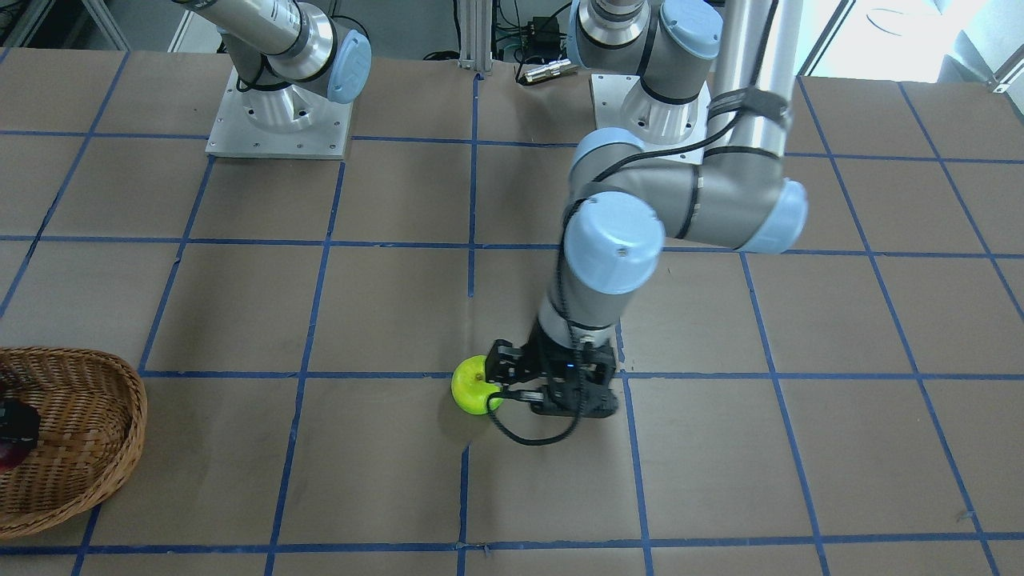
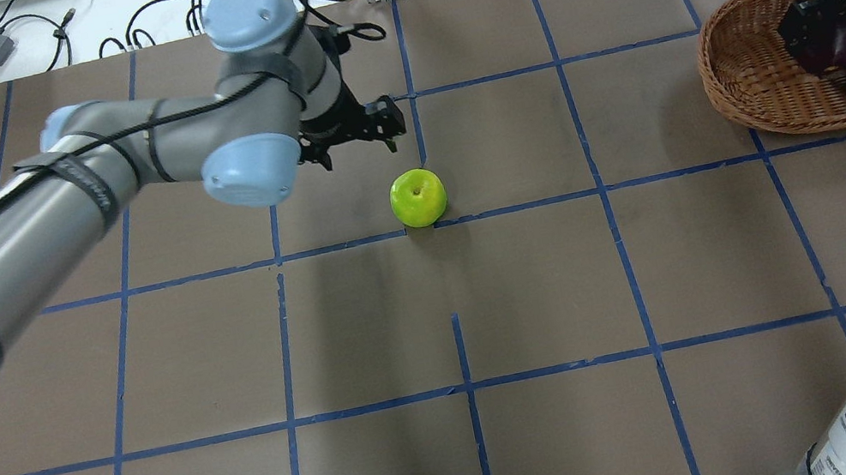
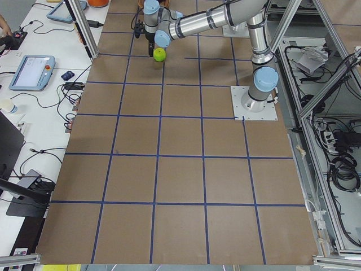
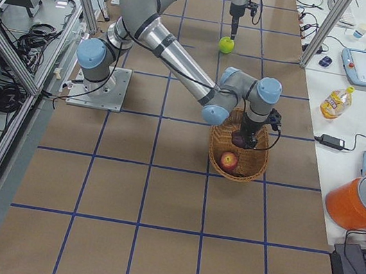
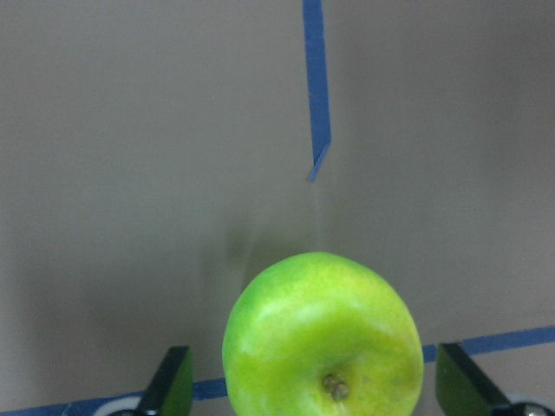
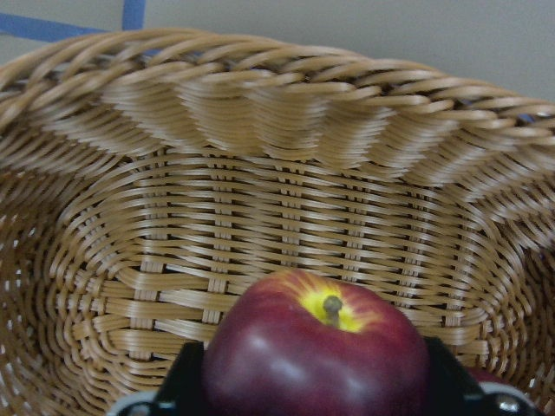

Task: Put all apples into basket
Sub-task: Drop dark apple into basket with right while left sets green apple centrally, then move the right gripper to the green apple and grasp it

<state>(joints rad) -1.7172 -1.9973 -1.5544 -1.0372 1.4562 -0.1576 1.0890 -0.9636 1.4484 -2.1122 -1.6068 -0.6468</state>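
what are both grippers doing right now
left gripper: open, fingers up off to one side of the green apple
right gripper: closed on the maroon apple

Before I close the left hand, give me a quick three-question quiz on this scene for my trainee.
1. True or false: the green apple lies in the basket.
2. Between the right hand's fingers sits: A the maroon apple, B the green apple, C nothing.
3. Fill in: the left hand's fingers are up off to one ___ of the green apple.
Key: 1 false; 2 A; 3 side.
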